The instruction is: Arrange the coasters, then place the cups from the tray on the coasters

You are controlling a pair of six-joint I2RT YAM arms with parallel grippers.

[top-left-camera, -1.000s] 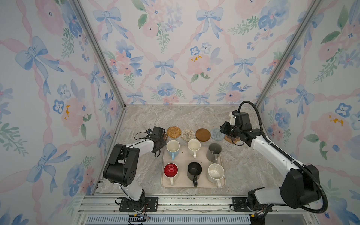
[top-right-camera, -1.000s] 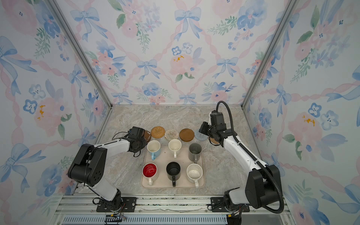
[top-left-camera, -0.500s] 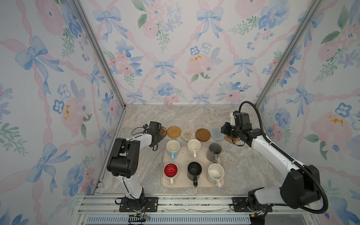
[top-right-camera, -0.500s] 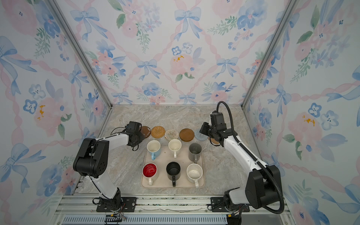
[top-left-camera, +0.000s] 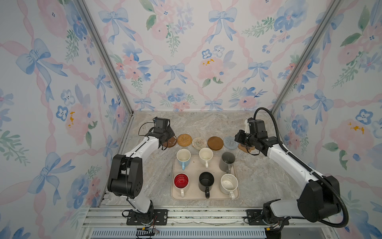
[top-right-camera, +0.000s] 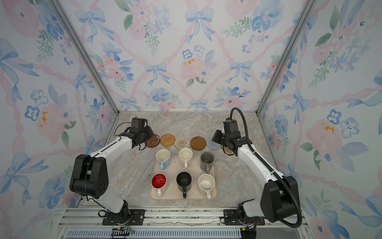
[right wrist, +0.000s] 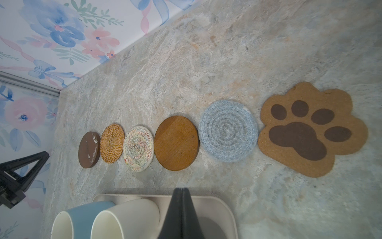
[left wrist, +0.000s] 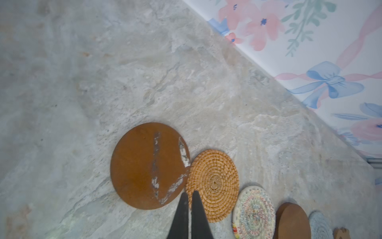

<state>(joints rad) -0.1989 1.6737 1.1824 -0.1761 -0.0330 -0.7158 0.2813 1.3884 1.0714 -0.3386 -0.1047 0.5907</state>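
Note:
Six coasters lie in a row behind the tray (top-left-camera: 204,198): a scuffed brown disc (left wrist: 148,165), tan rattan round (left wrist: 214,183), cream woven round (top-left-camera: 199,143), plain brown disc (top-left-camera: 215,143), blue-grey woven round (right wrist: 228,131) and paw-shaped coaster (right wrist: 310,130). On the tray stand six cups: light blue (top-left-camera: 183,158), cream (top-left-camera: 206,155), tall grey (top-left-camera: 227,162), red-inside (top-left-camera: 181,181), black (top-left-camera: 206,181), speckled white (top-left-camera: 228,183). My left gripper (left wrist: 189,193) is shut and empty, its tips where the scuffed disc meets the rattan round. My right gripper (right wrist: 181,188) is shut and empty above the tray's far rim.
The marble table (top-left-camera: 157,173) is boxed in by flowered walls at the back and on both sides. The scuffed disc touches the rattan round. In both top views my right arm (top-left-camera: 289,159) covers part of the paw-shaped coaster. Bare marble lies behind the row.
My left gripper has drawn back from the near side of the scuffed disc toward the back wall and risen clearly, uncovering that disc. The right arm has hardly moved.

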